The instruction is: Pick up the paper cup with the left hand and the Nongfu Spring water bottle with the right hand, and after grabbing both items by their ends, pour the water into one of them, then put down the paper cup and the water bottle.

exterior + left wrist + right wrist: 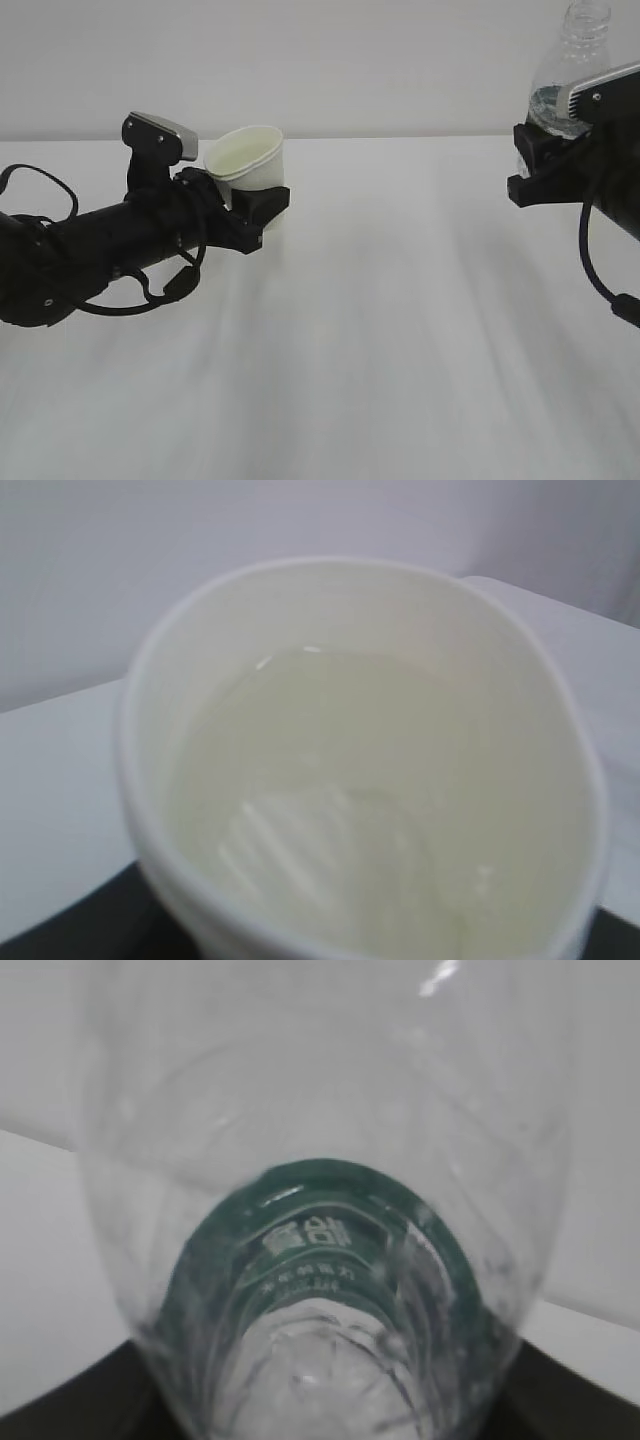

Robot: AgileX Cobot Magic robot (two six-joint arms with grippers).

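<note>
My left gripper (256,206) is shut on the lower part of the white paper cup (250,158), holding it above the table with its mouth tipped slightly toward the left. In the left wrist view the paper cup (350,780) fills the frame, and clear water (330,740) with small glints lies inside it. At the upper right, my right gripper (541,160) is shut on the base of the Nongfu Spring water bottle (577,45), which stands upright with its open neck up. Its green label (320,1225) shows through the clear wall in the right wrist view.
A white table (400,330) stretches below both arms, with a plain pale wall behind it. A wide gap separates the cup from the bottle. The right arm's black cable (600,275) hangs down at the right edge.
</note>
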